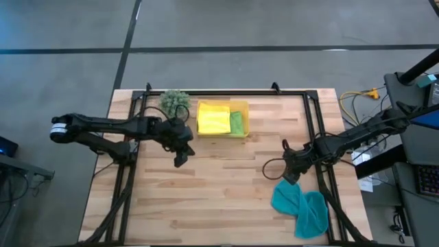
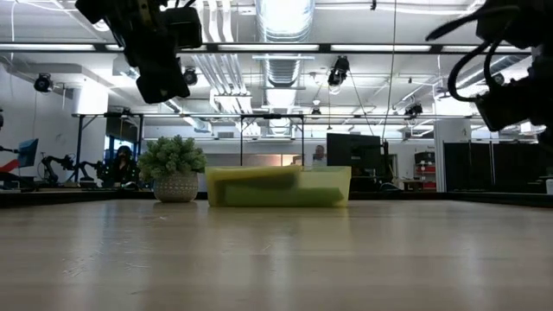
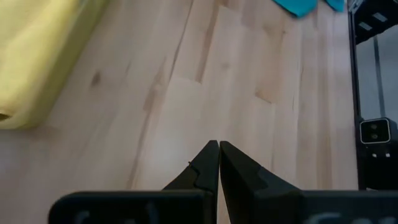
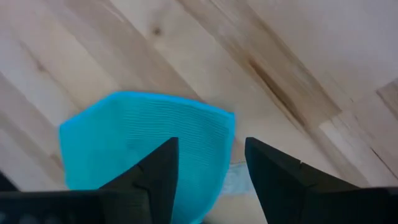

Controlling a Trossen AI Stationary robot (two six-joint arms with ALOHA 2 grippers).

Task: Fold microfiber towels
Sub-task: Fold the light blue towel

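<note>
Right gripper (image 4: 208, 171) hovers open (nothing held) over teal towel (image 4: 149, 143); left gripper (image 3: 219, 155) shut, empty.

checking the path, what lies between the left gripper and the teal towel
Only bare wood: in the high view nothing sits on the table between the left gripper and the teal towel. The right gripper hovers by the towel's edge.

Teal towel (image 1: 300, 208); yellow towel (image 1: 213, 119) and lime green towel (image 1: 236, 123) in yellow tray (image 1: 241, 105); pale wood-grain bench (image 1: 219, 192).
</note>
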